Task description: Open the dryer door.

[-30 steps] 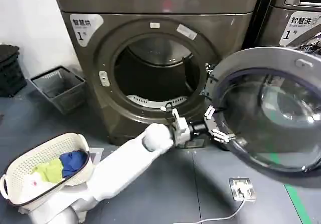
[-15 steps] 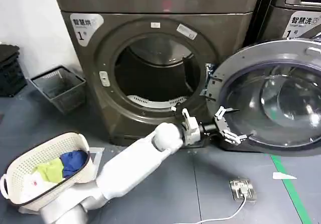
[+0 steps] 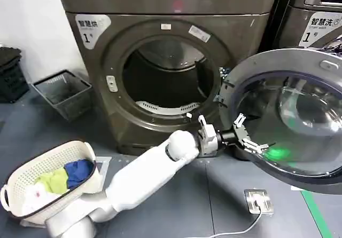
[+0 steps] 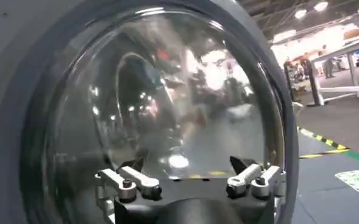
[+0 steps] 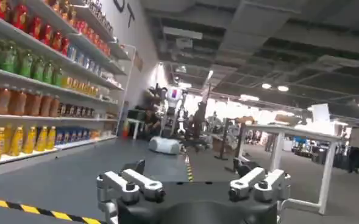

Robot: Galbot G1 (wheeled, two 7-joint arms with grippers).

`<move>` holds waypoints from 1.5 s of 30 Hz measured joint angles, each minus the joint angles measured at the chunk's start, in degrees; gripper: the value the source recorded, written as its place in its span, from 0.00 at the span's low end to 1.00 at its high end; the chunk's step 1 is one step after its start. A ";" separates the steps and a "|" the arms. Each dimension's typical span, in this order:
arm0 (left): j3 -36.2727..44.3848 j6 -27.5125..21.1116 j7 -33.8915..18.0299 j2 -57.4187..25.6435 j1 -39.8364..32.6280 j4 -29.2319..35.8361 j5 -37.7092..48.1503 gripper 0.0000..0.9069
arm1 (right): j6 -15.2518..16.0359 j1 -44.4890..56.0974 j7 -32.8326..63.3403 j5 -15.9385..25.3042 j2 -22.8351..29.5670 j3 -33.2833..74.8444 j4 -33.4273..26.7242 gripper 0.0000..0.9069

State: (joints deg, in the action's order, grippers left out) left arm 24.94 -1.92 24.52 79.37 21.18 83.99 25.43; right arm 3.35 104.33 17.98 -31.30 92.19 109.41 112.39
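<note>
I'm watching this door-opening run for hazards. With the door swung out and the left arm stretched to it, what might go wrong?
1. The open left gripper sits at the dryer door rim without clamping it, so the door might swing back.
2. The arm could sweep into the laundry basket when retracting.

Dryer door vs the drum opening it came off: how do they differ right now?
The dryer door is swung wide to the right; the drum opening stays fixed in the machine front. The door carries a bulging tinted glass window; the opening is a bare dark hole with a pale strip at the bottom. The left hand, open, is at the door's lower edge, not the opening. Both are round.
</note>
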 joint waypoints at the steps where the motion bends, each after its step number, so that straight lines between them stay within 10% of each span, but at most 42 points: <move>1: -0.21 -0.56 -0.34 -0.46 0.29 0.72 0.00 1.00 | 0.01 -0.03 0.00 0.00 0.00 -0.04 0.11 1.00; 20: -17.18 -15.84 -11.79 -18.46 17.95 24.93 5.90 1.00 | -0.34 -0.79 2.20 -1.08 0.00 -3.30 0.86 1.00; 45: -54.45 -33.77 -52.78 -28.95 46.48 37.51 29.28 1.00 | -2.53 -0.18 4.42 -1.49 0.00 -0.55 -7.09 1.00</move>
State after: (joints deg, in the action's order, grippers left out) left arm -29.51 -35.69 -28.26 50.41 67.66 121.51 54.71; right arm 0.82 104.15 22.40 -32.79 92.19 108.86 105.30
